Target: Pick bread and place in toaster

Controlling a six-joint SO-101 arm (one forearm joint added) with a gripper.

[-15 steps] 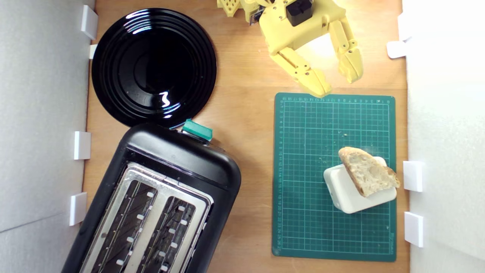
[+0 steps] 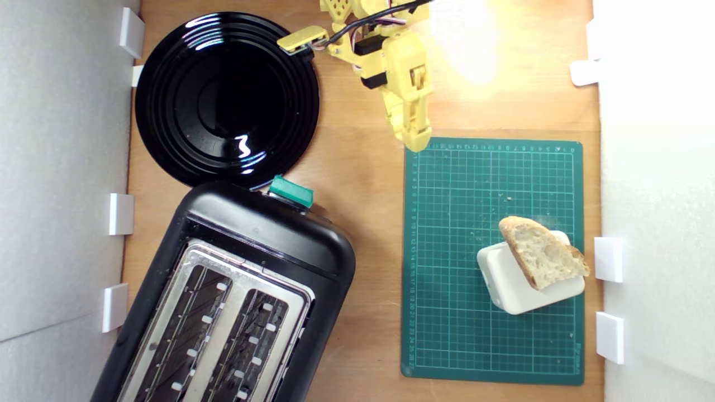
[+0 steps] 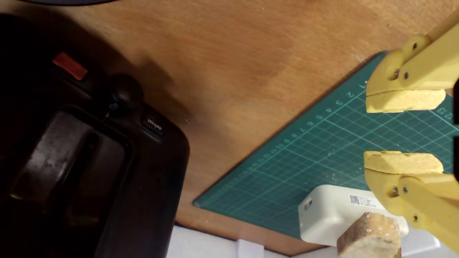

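A wedge of holey, tan-crusted white bread [image 2: 543, 254] rests on a smooth cream rounded box [image 2: 511, 287] atop the gridded green cutting mat [image 2: 447, 251]; the yellow plastic end effector [image 3: 403, 132], fingers parted and empty, hangs well apart from it, and the glossy black toaster [image 2: 262, 234] sits across the wooden bench [image 2: 368, 184].

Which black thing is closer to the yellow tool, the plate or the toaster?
The round black plate. Its rim sits right beside the tool near the exterior view's top, while the boxy toaster with the teal lever lies further away.

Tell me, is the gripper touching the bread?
Apart. The exterior view shows the gripper at the mat's far corner, bare mat before the bread.
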